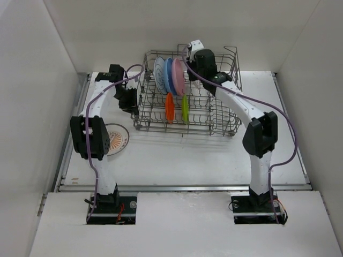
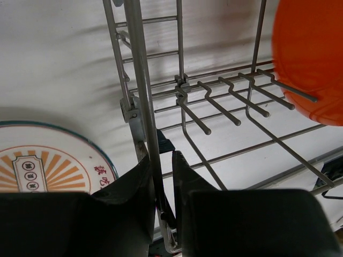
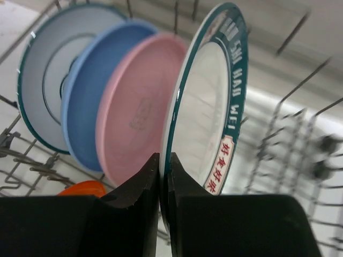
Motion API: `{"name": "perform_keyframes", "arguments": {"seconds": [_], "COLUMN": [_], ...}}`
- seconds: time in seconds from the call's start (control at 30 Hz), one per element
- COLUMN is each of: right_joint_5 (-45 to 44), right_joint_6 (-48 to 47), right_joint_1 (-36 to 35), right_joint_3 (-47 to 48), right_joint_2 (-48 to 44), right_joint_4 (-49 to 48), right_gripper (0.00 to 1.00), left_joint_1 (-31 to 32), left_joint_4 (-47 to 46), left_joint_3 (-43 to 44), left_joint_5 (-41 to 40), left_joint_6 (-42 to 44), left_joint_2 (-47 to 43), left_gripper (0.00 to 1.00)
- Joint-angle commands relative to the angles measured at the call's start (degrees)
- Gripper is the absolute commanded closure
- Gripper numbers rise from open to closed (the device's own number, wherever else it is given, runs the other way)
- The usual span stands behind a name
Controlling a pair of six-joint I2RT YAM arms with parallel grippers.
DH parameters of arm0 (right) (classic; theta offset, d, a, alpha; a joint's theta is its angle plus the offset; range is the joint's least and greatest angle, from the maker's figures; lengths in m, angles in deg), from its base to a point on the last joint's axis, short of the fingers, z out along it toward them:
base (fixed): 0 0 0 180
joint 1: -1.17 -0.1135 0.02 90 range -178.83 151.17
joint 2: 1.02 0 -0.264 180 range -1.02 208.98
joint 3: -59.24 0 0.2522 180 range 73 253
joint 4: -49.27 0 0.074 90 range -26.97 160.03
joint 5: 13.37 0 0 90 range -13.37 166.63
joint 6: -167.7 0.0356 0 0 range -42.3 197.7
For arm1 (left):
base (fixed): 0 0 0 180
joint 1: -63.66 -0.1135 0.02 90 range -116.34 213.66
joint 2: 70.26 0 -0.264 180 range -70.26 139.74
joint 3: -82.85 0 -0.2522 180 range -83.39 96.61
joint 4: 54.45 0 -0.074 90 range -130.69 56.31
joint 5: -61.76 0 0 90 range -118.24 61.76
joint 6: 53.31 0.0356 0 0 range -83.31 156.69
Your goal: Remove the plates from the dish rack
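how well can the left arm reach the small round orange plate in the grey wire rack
Probably not yet: the left hand is shut on a side bar of the grey wire rack, which stands between it and the orange plate.

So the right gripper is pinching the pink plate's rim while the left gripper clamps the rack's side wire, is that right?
Not quite: the right wrist view shows the right gripper pinching the green-rimmed white plate; the pink plate stands beside it. The left gripper does clamp the rack.
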Motion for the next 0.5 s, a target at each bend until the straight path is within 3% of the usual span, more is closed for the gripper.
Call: {"name": "perform_keyframes", "arguments": {"seconds": [0.0, 0.27, 0.37, 0.47], "right_joint_5": [-3.33, -2.37, -1.66, 4.39], "right_joint_6": [-8.88, -10.12, -11.6, -12.84], "right_joint_1": [0.77, 0.07, -3.0, -9.41], "right_joint_3": [3.44, 1.77, -0.16, -7.53], "right_joint_2": [-11.64, -15.94, -20.68, -27.88], "right_joint_4": [-12.02, -9.4, -5.97, -1.58], "right_gripper": [1.0, 1.0, 1.0, 1.0], "left_joint_1": [0.37, 0.37, 0.37, 0.37], "left_joint_4": [0.6, 0.6, 0.6, 0.6], "left_joint_3": [-1.65, -1.74, -1.13, -0.51], "left_joint_5": [3.87, 3.87, 4.48, 5.63], "left_joint_6": [-1.78, -1.26, -1.26, -1.26], "left_joint_2": [-2.39, -2.39, -1.86, -1.86], "left_gripper": [1.0, 1.0, 1.0, 1.0]}}
